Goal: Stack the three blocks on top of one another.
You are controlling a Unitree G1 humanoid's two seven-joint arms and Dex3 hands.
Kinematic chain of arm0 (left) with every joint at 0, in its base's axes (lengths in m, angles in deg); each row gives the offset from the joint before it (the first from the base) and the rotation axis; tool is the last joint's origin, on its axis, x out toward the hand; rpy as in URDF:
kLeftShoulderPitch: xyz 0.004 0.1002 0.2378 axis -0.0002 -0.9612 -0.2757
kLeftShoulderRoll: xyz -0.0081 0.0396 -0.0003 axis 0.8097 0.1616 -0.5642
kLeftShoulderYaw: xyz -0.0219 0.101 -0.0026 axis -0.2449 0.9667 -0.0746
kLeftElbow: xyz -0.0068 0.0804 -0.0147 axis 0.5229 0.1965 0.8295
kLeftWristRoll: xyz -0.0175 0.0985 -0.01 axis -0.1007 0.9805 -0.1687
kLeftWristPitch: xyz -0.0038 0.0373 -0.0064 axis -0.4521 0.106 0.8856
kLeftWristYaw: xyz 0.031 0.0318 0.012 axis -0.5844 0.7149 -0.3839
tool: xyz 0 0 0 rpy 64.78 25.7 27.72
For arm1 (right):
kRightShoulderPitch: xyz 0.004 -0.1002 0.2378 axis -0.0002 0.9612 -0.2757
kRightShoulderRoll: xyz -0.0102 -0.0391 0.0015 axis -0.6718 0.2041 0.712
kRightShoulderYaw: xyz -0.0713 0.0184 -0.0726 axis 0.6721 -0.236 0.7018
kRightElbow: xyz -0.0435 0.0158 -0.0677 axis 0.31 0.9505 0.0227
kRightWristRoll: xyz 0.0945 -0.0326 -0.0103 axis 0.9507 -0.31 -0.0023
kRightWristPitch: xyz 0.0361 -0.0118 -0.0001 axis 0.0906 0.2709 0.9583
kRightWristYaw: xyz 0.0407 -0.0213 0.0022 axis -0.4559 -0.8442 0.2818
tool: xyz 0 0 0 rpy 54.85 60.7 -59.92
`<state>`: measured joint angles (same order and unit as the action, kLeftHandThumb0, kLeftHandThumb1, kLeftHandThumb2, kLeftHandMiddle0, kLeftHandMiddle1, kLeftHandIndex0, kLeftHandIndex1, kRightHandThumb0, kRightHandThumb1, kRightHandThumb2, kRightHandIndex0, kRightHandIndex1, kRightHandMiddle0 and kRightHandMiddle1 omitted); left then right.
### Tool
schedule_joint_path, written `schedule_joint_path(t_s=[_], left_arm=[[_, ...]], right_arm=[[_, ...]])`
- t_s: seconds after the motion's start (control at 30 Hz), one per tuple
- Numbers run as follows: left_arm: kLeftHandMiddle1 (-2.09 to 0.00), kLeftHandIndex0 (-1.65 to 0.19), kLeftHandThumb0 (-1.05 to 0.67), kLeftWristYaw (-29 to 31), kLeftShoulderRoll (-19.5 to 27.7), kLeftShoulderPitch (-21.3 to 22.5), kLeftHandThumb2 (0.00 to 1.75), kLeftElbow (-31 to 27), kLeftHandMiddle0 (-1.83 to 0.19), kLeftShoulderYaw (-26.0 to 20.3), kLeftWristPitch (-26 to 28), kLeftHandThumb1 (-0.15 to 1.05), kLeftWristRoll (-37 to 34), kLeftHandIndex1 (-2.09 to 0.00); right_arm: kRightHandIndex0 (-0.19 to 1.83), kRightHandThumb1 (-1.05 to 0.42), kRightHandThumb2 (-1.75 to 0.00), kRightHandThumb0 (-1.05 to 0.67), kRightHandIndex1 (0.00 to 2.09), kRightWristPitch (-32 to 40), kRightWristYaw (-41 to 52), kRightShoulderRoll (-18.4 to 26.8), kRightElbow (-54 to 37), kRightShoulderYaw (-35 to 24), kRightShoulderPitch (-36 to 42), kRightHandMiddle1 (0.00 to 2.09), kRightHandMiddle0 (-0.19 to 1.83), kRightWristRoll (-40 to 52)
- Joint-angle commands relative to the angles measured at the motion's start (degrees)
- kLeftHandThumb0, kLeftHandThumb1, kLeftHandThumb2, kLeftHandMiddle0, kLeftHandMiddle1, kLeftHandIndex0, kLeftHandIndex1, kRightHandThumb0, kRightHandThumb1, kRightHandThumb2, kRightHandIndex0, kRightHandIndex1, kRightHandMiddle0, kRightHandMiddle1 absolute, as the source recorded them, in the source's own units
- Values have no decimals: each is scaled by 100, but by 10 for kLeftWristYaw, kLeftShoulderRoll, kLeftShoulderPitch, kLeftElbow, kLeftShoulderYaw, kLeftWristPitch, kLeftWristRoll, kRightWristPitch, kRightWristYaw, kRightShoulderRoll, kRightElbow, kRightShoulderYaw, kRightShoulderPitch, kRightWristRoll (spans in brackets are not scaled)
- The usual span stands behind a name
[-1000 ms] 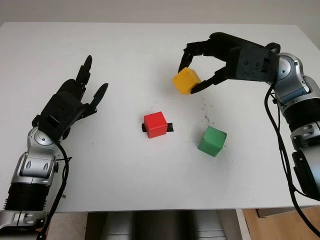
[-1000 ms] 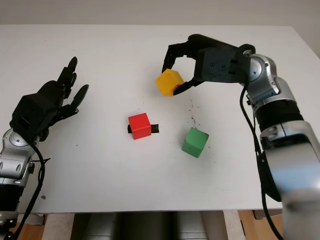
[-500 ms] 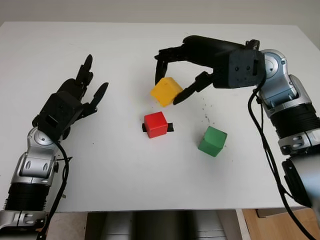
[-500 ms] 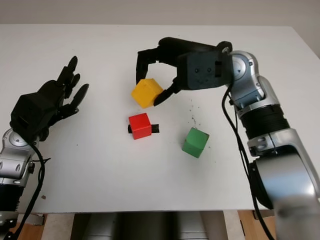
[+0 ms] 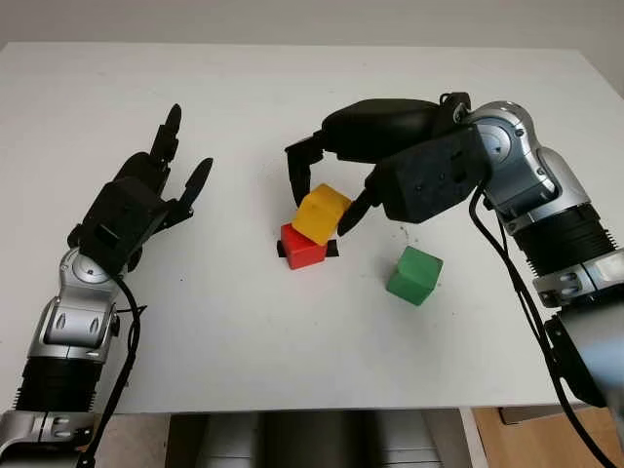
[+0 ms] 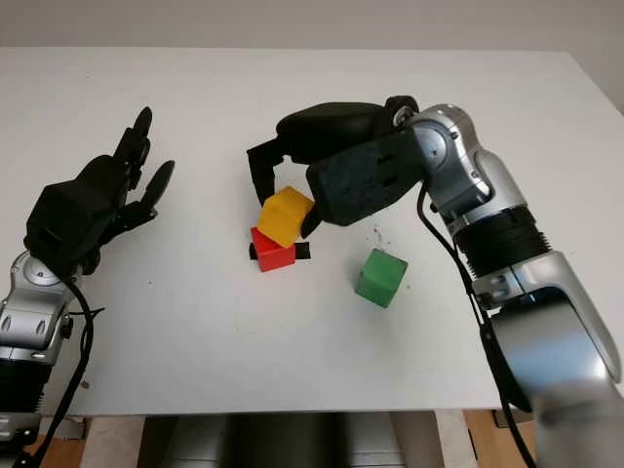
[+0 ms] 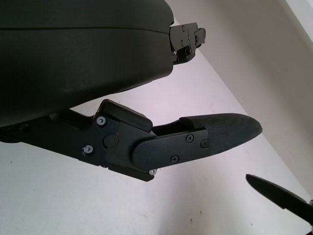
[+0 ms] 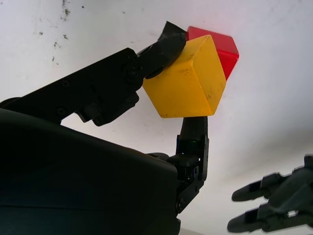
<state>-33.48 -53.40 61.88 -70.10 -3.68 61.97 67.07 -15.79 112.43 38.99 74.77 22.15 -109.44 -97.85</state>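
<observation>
My right hand [image 5: 320, 200] is shut on the yellow block [image 5: 322, 214] and holds it tilted just over the red block [image 5: 300, 250], which sits mid-table on a small black mark. In the right wrist view the yellow block [image 8: 188, 81] is pinched between black fingers [image 8: 161, 46], with the red block [image 8: 222, 46] partly hidden behind it. I cannot tell whether the two touch. The green block [image 5: 414, 275] lies on the table to the right of them. My left hand [image 5: 146, 200] hovers open over the table's left side.
The white table [image 5: 244, 341] has a few dark specks near the green block. Its front edge runs along the bottom, with floor below.
My right hand has carried the yellow block left and toward me, from the back right of the table down to just above the red block. The left hand has stayed put.
</observation>
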Motion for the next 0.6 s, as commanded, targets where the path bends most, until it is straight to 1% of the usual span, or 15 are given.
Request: schedule_joint_path(t_s=[0.0, 0.07, 0.17, 0.3, 0.37, 0.43, 0.57], left_arm=[[-10, 18, -83, -4, -3, 3, 66, -10, 3, 1, 0, 105, 1, -5], [-5, 17, -83, -5, -6, 3, 66, -11, 10, 0, 3, 105, 1, -6], [-5, 17, -85, -8, -7, 3, 65, -12, 12, 3, 5, 105, 5, -6], [-7, 17, -87, -15, -8, 1, 65, -15, 6, 6, 11, 105, 13, -6], [-5, 17, -86, -14, -9, -1, 65, -17, 10, 4, 11, 105, 10, -5], [-8, 17, -85, -15, -9, -2, 65, -19, 4, 4, 10, 105, 10, -5], [-7, 17, -85, -22, -9, -2, 65, -20, 3, 7, 7, 105, 17, -6]], right_arm=[[29, -92, -5, -38, 6, -10, -2, 4, -6, 5, -23, 150, 41, -11], [28, -92, -5, -37, 6, -7, 0, -1, -6, 11, -30, 145, 41, -23], [29, -92, -5, -36, 6, -8, -2, -5, -3, 15, -35, 141, 44, -29], [30, -91, -5, -39, 6, -24, -14, -11, 8, 24, -45, 139, 46, -44], [30, -91, -5, -39, 6, -27, -19, -16, 15, 24, -49, 138, 47, -46], [30, -91, -5, -39, 6, -30, -22, -19, 21, 23, -52, 138, 47, -48], [31, -91, -5, -39, 6, -41, -35, -24, 38, 19, -58, 138, 49, -47]])
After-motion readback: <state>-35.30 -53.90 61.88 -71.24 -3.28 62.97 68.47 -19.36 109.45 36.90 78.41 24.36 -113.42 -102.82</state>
